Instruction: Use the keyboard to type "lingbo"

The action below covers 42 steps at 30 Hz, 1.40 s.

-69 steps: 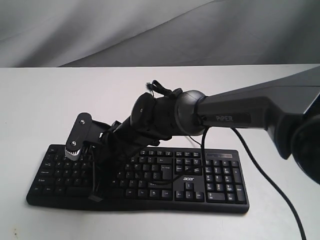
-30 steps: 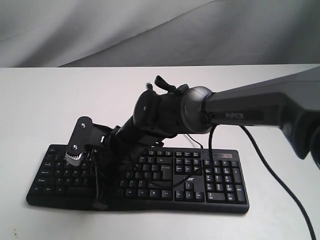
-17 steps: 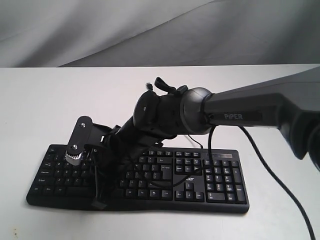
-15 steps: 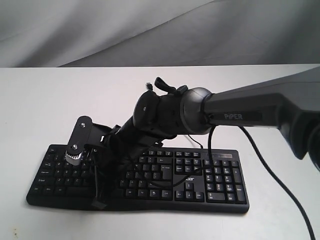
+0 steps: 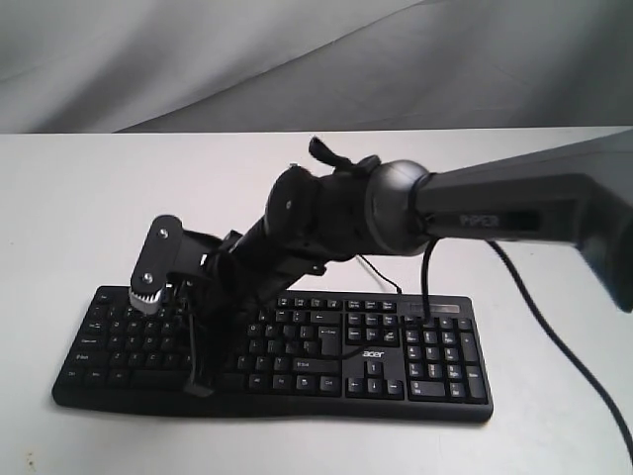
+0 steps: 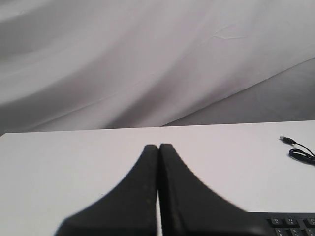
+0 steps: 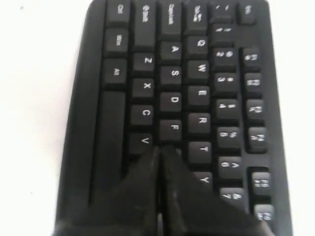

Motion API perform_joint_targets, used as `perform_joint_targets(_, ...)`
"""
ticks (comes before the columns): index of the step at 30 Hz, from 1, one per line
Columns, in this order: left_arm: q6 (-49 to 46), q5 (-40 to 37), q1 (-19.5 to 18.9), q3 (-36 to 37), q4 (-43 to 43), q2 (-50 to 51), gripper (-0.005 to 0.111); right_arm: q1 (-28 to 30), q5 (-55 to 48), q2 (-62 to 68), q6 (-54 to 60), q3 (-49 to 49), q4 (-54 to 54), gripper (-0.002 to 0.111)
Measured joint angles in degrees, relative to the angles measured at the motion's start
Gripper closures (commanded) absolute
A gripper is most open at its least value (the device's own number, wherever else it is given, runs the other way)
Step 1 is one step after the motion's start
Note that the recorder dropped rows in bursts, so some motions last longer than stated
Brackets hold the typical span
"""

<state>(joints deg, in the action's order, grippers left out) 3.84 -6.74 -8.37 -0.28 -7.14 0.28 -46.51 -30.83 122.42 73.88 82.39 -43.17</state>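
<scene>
The black keyboard lies across the front of the white table. My right arm reaches across it from the right. My right gripper is shut and empty, pointing down at the left half of the keys. In the right wrist view the keyboard fills most of the frame. There my right gripper has its tips just past the F key, between V and T, and they hide the key beneath them. I cannot tell whether they touch it. My left gripper is shut and empty above bare table, with a keyboard corner beside it.
The keyboard's thin USB cable lies coiled on the table behind it, with its plug showing past my right wrist. A black arm cable droops over the middle keys. Grey cloth backs the table.
My right wrist and shut gripper dipped toward the keys about a second ago. They have since lifted a little and shifted slightly right. The keyboard has not moved.
</scene>
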Motion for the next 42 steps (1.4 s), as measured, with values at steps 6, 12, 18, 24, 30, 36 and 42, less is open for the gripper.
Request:
perform_joint_targets(6,0.0,0.0,0.0,0.0,0.0,0.0,0.106,2.9,-0.4,-3.7,-3.4,-1.4,3.1,0.108)
perform_joint_targets(12,0.0,0.0,0.0,0.0,0.0,0.0,0.106,6.1,0.0,-3.8,0.7,-5.2,-0.7,0.108)
perform_joint_targets(18,0.0,0.0,0.0,0.0,0.0,0.0,0.106,6.2,0.3,-3.8,1.7,-5.7,-2.3,0.108)
perform_joint_targets(24,0.0,0.0,0.0,0.0,0.0,0.0,0.106,6.2,1.2,-3.8,1.7,-6.7,-2.4,0.108)
perform_joint_targets(30,0.0,0.0,0.0,0.0,0.0,0.0,0.106,6.2,2.0,-3.1,1.7,-7.3,-2.6,0.108)
perform_joint_targets(36,0.0,0.0,0.0,0.0,0.0,0.0,0.106,6.2,3.0,-2.0,1.7,-7.3,-2.8,0.108)
perform_joint_targets(42,0.0,0.0,0.0,0.0,0.0,0.0,0.106,6.6,3.0,-2.0,1.7,-7.3,-2.8,0.108)
